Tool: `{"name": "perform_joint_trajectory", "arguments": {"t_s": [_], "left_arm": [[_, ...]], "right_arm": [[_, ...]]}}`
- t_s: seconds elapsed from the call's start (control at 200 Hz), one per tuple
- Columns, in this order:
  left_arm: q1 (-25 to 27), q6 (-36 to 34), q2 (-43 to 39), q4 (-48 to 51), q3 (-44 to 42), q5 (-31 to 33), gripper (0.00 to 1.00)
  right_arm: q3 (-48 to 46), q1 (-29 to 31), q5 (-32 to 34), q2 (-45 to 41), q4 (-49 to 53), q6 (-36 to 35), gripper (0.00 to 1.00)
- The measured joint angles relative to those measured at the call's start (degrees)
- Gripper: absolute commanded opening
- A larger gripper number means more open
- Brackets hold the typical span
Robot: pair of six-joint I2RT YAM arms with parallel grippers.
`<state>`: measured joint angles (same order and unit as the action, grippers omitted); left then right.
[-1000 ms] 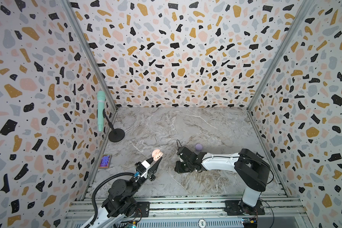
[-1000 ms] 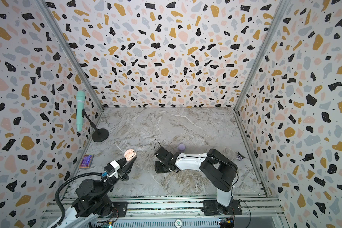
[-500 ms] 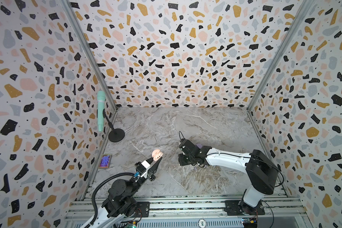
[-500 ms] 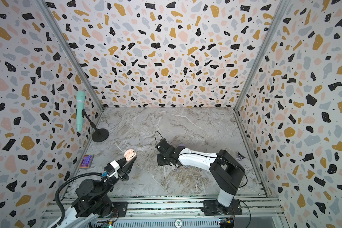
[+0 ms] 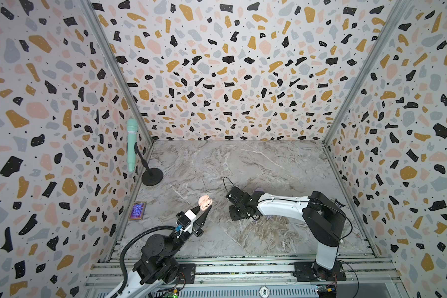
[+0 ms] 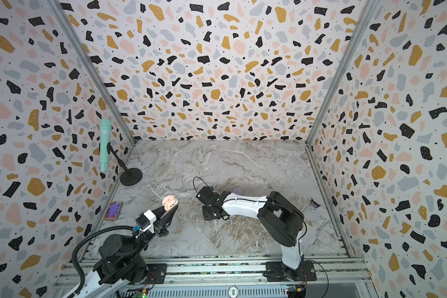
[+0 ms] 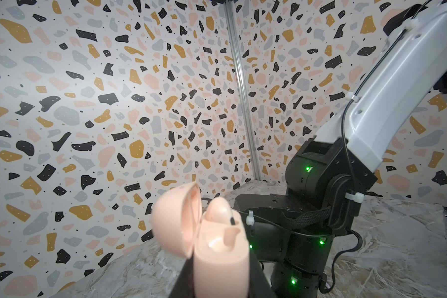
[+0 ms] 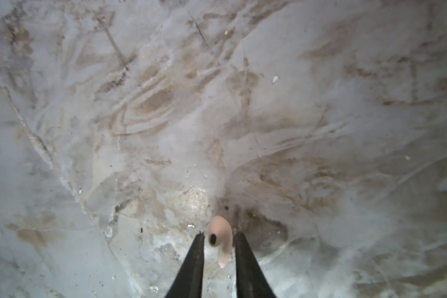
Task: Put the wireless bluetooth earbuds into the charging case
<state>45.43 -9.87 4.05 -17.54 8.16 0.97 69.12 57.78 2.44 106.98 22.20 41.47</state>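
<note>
My left gripper point(image 5: 204, 210) point(image 6: 169, 210) point(image 7: 221, 280) is shut on a pale pink charging case point(image 5: 205, 202) point(image 6: 170, 202) point(image 7: 221, 260) and holds it up off the table. Its lid point(image 7: 176, 219) stands open. One pink earbud point(image 7: 218, 209) sits in the case beside an empty socket point(image 7: 230, 234). My right gripper point(image 5: 239, 214) point(image 6: 212, 214) point(image 8: 219, 236) points down at the marble. Another pink earbud point(image 8: 220, 236) lies between its fingertips. The jaws stand narrowly apart around it, with a sliver of gap on one side. A lavender case point(image 5: 259, 191) point(image 6: 237, 191) peeks out behind the right arm.
A mint microphone point(image 5: 132, 144) on a black stand point(image 5: 152, 176) stands at the back left. A small purple framed card point(image 5: 137, 211) lies by the left wall. A dark crumpled scrap point(image 6: 314, 205) lies by the right wall. Tiny lavender bits point(image 5: 269, 217) lie under the right forearm.
The right arm reached toward the lavender case and then came back nearer the front. Its jaws have narrowed. The left arm and the pink case have not moved.
</note>
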Motion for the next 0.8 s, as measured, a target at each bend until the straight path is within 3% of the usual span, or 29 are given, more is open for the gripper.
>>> {"name": "perform_joint_trajectory", "arguments": {"t_s": [0.801], "left_arm": [[0.0, 0.0, -0.2, 0.0, 0.0, 0.0, 0.0]], "right_arm": [[5.7, 3.4, 8.2, 4.7, 4.7, 0.9, 0.13]]}}
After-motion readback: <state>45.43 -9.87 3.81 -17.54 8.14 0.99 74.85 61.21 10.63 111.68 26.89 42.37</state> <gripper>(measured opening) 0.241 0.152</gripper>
